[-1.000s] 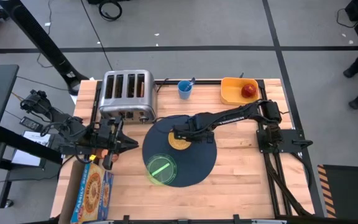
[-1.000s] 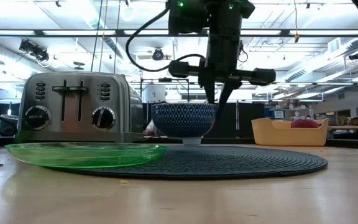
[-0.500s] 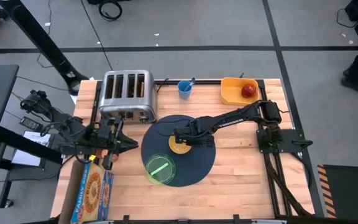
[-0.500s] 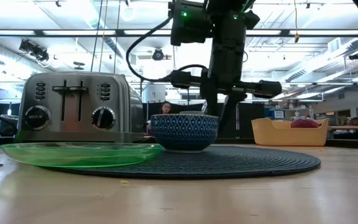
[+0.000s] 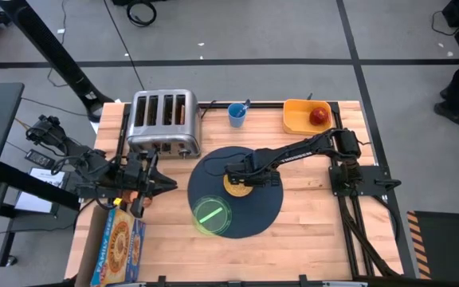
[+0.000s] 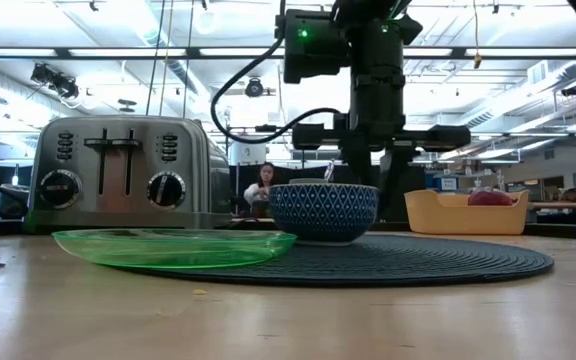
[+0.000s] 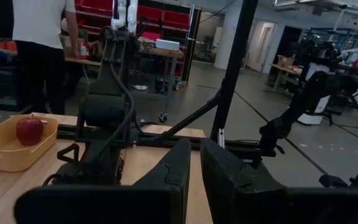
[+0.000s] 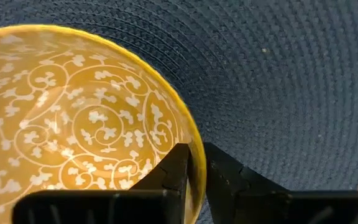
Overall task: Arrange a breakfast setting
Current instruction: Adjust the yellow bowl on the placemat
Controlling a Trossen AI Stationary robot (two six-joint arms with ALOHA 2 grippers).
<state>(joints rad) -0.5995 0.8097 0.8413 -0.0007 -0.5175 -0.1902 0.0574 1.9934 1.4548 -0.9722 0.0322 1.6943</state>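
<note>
Centrally, one cereal bowl (image 5: 237, 184), one green plate (image 5: 211, 215), one navy mat (image 5: 237, 192).
Right gripper (image 8: 194, 168) pinched the empty bowl's rim; left gripper (image 7: 194, 163) nearly closed, empty; yellow bin (image 5: 300, 119) held one red apple (image 5: 318, 115).

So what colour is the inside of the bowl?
Yellow with white swirls, clearest in the right wrist view of the cereal bowl.

Upright cereal bowl (image 5: 238, 182) and green plate (image 5: 212, 215) on navy mat (image 5: 261, 203).

High view looks straight down; low view level from the table's 6 o'clock edge — both share the mat (image 5: 253, 203).
</note>
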